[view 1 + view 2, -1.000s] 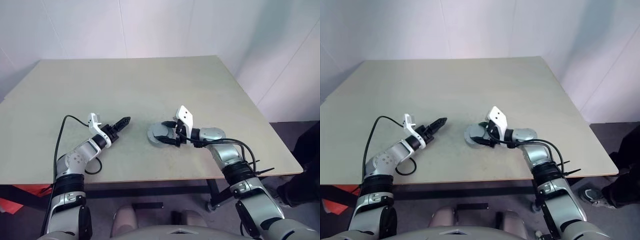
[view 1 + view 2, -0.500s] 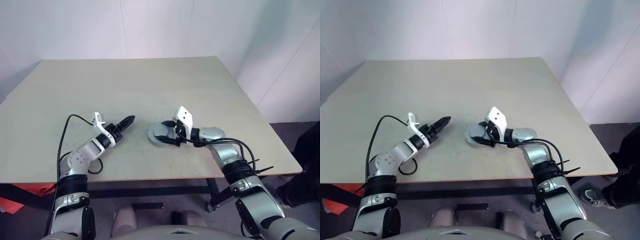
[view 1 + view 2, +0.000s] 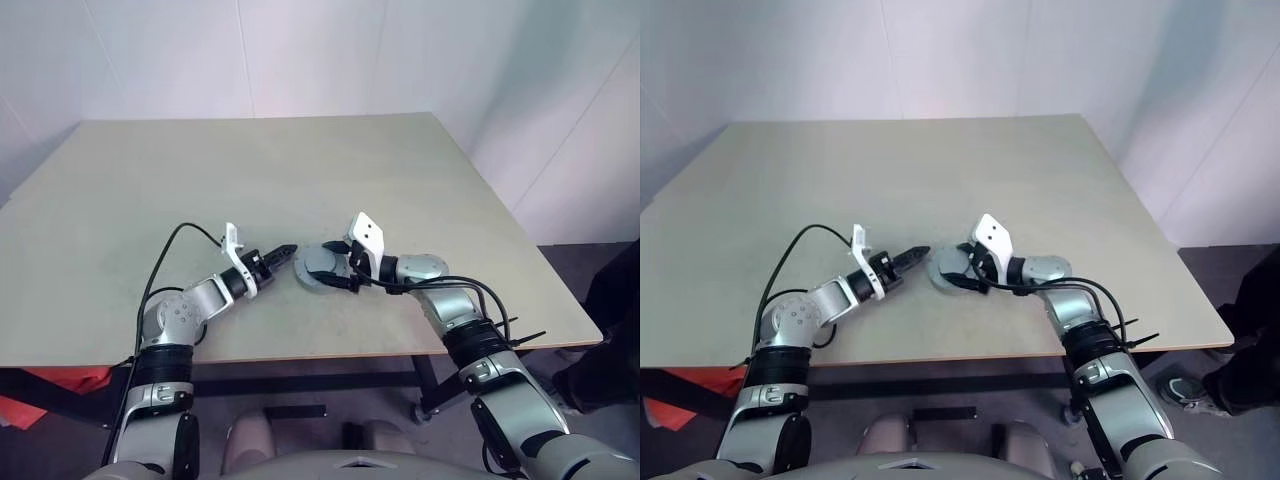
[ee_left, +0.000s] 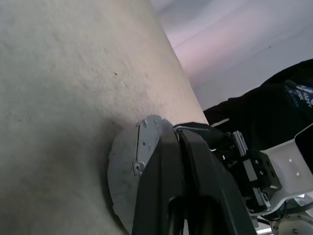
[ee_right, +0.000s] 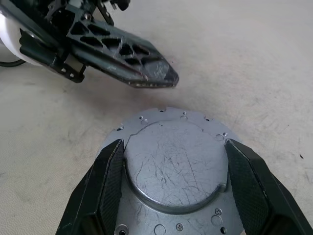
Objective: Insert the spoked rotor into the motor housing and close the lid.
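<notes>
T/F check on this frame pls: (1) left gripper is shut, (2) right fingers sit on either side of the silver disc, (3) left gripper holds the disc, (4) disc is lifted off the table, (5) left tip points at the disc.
1. True: the left gripper has its fingers pressed together.
2. True: the right gripper has one finger on each side of the silver disc.
3. False: the left gripper's tip is beside the disc's edge, gripping nothing.
4. False: the disc appears to lie flat on the table.
5. True: the shut tip aims at the disc's rim.
</notes>
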You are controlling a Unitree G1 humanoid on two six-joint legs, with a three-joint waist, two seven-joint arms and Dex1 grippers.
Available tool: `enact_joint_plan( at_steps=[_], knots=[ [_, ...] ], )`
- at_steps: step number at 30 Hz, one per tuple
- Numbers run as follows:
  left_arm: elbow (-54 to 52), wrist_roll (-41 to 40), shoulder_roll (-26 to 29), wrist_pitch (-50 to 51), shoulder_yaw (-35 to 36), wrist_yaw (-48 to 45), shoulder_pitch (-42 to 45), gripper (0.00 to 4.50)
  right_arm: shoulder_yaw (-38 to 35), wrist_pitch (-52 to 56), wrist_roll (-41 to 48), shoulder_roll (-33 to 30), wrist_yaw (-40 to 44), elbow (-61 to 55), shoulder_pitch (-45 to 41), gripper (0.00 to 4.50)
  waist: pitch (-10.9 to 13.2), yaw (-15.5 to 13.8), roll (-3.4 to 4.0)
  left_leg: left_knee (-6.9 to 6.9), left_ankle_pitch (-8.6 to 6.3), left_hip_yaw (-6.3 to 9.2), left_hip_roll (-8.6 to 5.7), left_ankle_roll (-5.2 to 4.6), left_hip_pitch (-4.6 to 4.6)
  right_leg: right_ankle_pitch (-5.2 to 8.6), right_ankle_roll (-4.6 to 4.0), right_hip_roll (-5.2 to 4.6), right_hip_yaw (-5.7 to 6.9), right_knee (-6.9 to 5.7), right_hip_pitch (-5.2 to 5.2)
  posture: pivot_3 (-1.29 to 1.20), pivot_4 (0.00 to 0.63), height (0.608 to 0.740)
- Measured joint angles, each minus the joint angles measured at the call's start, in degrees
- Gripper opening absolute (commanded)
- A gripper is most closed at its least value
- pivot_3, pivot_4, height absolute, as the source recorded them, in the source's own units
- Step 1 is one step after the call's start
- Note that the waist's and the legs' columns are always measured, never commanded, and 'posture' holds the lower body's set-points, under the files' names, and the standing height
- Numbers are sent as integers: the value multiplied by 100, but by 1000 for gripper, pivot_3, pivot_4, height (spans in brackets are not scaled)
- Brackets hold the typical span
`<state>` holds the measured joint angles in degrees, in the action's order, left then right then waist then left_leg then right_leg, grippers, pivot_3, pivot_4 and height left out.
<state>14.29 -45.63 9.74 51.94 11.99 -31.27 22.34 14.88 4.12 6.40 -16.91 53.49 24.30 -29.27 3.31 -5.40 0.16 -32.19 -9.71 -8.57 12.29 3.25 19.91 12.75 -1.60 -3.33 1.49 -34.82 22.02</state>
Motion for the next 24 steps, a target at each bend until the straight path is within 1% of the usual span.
enact_joint_plan(
  at_steps=[4, 9, 13, 17, 24],
  knots=[
    [285, 190, 98, 37, -166, -168, 137, 32, 8, -3, -6, -2, -31, 0, 1, 3147, 0, 0, 1, 0, 0, 0, -1, 0, -4, 1, 2, -1, 0, 4, -3, 0, 0, 740],
    [363, 310, 132, 40, -234, -311, 183, 32, 22, -3, -8, -34, -47, -3, 2, 3147, -1, -1, 1, 0, 0, 0, -3, 0, -6, 1, 2, -2, -1, 7, -6, 0, 0, 740],
    [368, 307, 120, 64, -231, -360, 183, 32, 46, -3, -8, -54, -69, -4, 0, 3147, -2, -3, 2, 0, -1, 0, -4, -1, -7, 1, 2, -3, -1, 7, -7, 0, 0, 740],
    [377, 223, 62, 327, -208, -464, 183, 32, 55, -2, -15, -65, -83, 17, -18, 3147, -2, -4, 3, 0, -1, 0, -8, -1, -7, 2, 3, -5, -2, 11, -8, 0, 0, 740],
    [631, 268, 30, 515, -138, -421, 356, 32, 55, -2, -55, -70, -136, 81, -59, 3147, -2, -9, 4, 2, -3, 3, -16, -5, -9, 5, 9, -12, 1, 28, -15, 0, 0, 740]
  ],
)
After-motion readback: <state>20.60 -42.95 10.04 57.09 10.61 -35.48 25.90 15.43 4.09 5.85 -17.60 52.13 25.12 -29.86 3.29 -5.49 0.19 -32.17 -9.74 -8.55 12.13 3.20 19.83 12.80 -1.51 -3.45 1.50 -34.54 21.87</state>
